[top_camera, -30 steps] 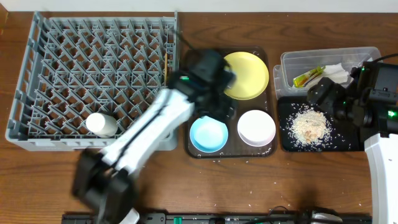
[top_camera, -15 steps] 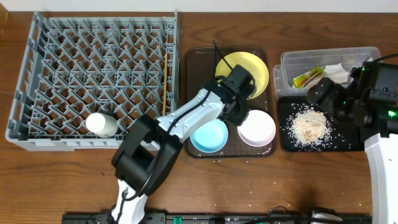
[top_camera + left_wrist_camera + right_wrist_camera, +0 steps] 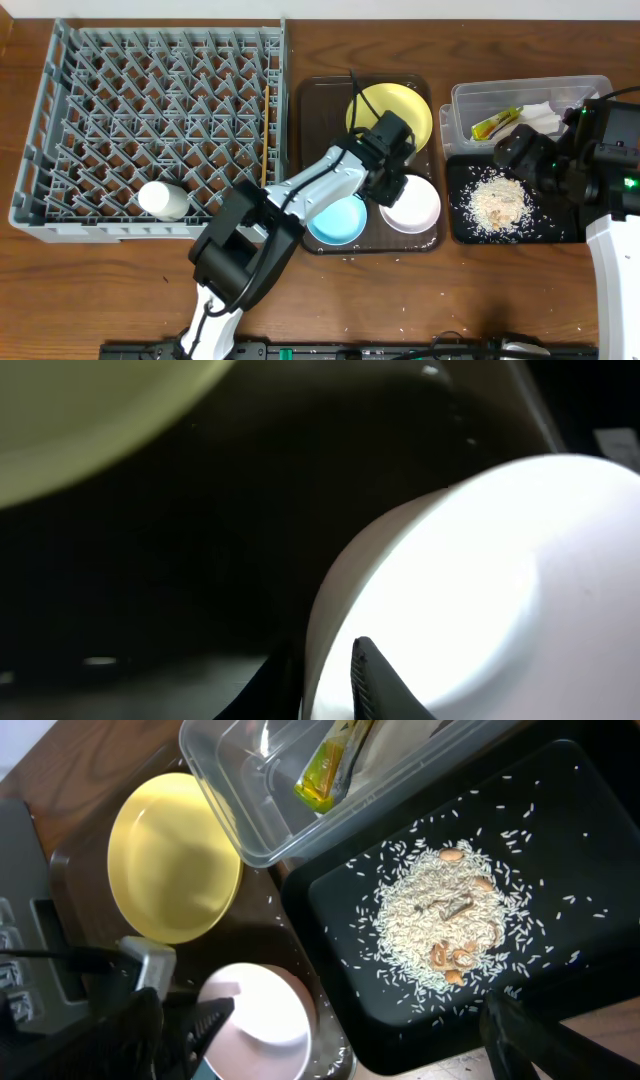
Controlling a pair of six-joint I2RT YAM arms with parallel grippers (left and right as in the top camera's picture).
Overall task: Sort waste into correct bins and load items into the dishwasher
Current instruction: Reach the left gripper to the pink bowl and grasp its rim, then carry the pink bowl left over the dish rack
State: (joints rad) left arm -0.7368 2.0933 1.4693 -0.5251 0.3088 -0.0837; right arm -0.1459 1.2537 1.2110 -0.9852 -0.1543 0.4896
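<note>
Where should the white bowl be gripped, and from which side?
Grip the white bowl by its thin rim, coming from above on the side nearest the blue bowl, one jaw inside, one outside. It sits upright, mouth up, and its round body looks too wide to span.

Upright white bowl (image 3: 415,208) just beside light-blue bowl (image 3: 340,222), yellow plate (image 3: 405,115) behind; rice (image 3: 495,200) heaped in black tray (image 3: 560,226); wrapper (image 3: 495,124), napkin (image 3: 541,115) in clear tub (image 3: 520,88).

1. Dish rack (image 3: 130,100) takes the surface's left end; cup (image 3: 163,200) lies by the rack's near edge.
2. Serving tray (image 3: 312,100) mid-surface: plate (image 3: 410,115) far side, left bowl (image 3: 335,222) and right bowl (image 3: 415,205) near side.
3. Right end: tub (image 3: 590,88) at far edge holds wrapper (image 3: 495,124) and napkin (image 3: 540,115); tray (image 3: 460,225) just nearer holds rice (image 3: 497,200).
</note>
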